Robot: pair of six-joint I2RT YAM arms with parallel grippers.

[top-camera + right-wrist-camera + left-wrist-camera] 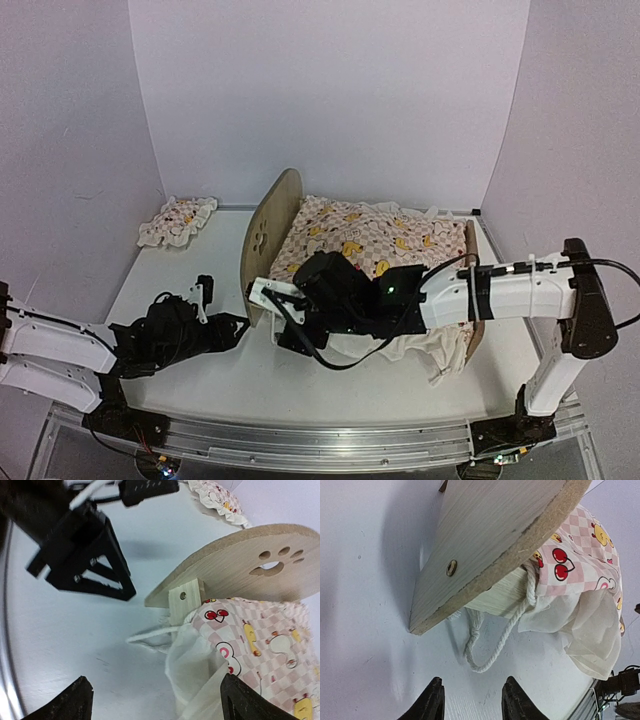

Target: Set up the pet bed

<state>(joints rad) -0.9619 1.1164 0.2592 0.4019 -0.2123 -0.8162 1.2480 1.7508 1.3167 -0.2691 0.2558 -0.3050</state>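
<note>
The left jaws stand part open, nothing between them, low over the table (pixel 200 270), aimed at 3 o'clock toward the headboard corner of the pet bed (pixel 272 215) and a white cord (pixel 485 650). The right jaws gape wide and empty beside the checked cover (pixel 370 240). The right arm (pixel 510 290) stretches toward 9 o'clock across the bed, which sits mid-table; the left arm (pixel 55 345) lies low.

light: bright, diffuse | shadows: soft on table (pixel 200 275) | blur: slight at wrist-view edges

On white table (pixel 300 378): pet bed (pixel 272 225), pillow (pixel 178 220)
</note>
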